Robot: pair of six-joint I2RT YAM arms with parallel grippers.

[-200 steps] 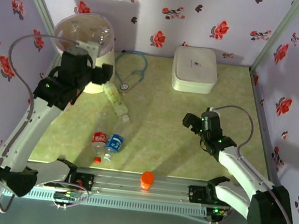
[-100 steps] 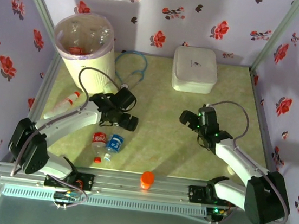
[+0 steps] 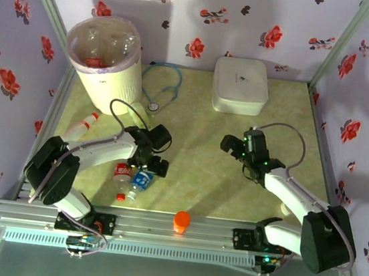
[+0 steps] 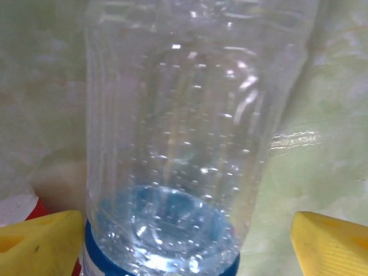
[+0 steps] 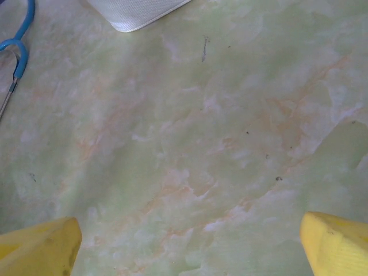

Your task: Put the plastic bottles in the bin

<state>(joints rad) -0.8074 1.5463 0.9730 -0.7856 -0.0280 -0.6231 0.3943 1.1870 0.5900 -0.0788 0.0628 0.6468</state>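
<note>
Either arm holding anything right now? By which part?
Nothing held. Left fingers stand open astride the blue-label bottle, at its clear body; right fingers open over bare table.

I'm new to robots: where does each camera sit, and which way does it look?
Top external: fixed above and behind, looking down on the table and bin; both arms show, bases nearest.
Left wrist: on the left gripper, looking past its open yellow fingertips at a blue-labelled bottle lying between them.
Right wrist: on the right gripper, facing bare tabletop between its open fingertips, stethoscope and white box at the top edge.
Shared: top external also shows that bottle, stethoscope and box.
</note>
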